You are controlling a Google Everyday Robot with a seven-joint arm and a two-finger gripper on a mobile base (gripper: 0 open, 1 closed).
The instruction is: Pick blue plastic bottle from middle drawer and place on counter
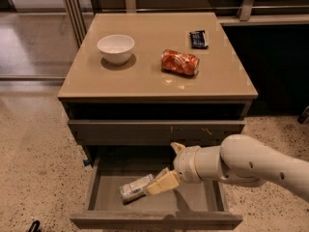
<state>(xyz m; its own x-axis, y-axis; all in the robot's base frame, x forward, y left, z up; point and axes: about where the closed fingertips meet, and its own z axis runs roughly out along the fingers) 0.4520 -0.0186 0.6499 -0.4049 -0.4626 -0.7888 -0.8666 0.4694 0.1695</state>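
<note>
No writing is coming through clearly: the whitish label on the blue plastic bottle (133, 190) is showing only pale marks. The print on the crushed orange-red can (179, 62) and on the small dark packet (198, 38) cannot be made out either.

I am reaching my white arm (251, 166) in from the right and holding my end effector (162, 183) low inside the open middle drawer (154, 221), right at the bottle's right-hand end. The end effector is fully open and is not gripping the bottle, though it is covering that end.

The bottle is lying on its side on the drawer's grey floor, left of centre and angled, looking clear and pale bluish. My arm is running off the right edge and hiding part of the drawer's right side.

Above, a closed grey drawer front (145, 132) is showing small pale scuffs. On the glossy beige tabletop (145, 81), a white bowl (116, 48) is sitting at the left, the can near the middle and the packet toward the back right, all apart.
</note>
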